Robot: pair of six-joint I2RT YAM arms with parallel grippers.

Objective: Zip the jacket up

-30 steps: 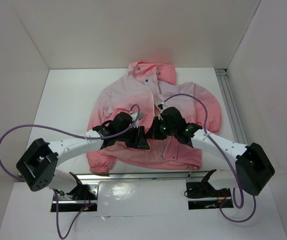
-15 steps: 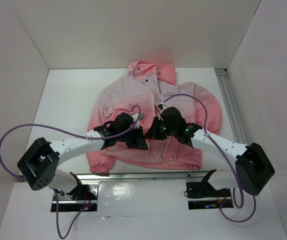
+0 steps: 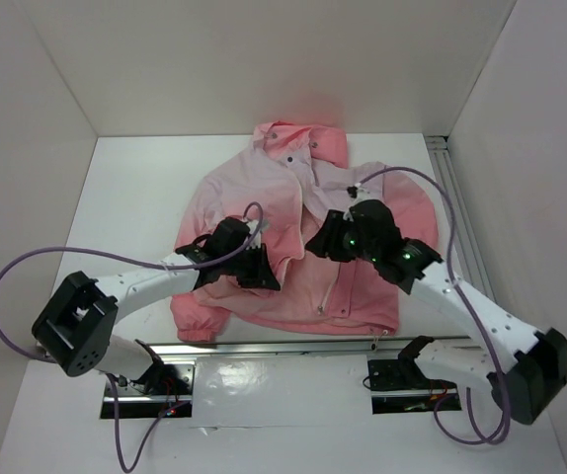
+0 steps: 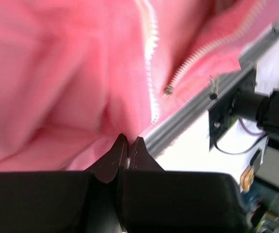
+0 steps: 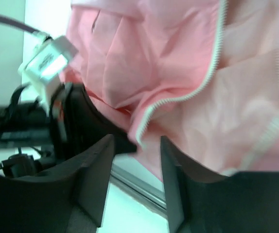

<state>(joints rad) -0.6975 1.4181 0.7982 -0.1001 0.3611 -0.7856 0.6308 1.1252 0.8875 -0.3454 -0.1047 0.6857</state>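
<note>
The pink jacket (image 3: 293,197) lies spread on the white table, hood at the far end, front partly open. My left gripper (image 3: 262,278) rests on its lower left front. In the left wrist view the left gripper (image 4: 129,141) is shut, with pink fabric at its tips. Zipper teeth (image 4: 151,53) and the slider (image 4: 168,90) lie just beyond. My right gripper (image 3: 323,247) is over the middle of the front. In the right wrist view the right gripper (image 5: 136,145) is open, with a loose zipper edge (image 5: 212,63) hanging just above its fingers.
A metal rail (image 3: 293,346) runs along the near table edge under the hem, and shows in the left wrist view (image 4: 188,121). Another rail (image 3: 456,207) runs along the right side. White walls close in the back and both sides. The left arm (image 5: 47,121) is close beside the right gripper.
My right arm has swung out to the right and its gripper has drawn away from the left one. My left gripper has closed.
</note>
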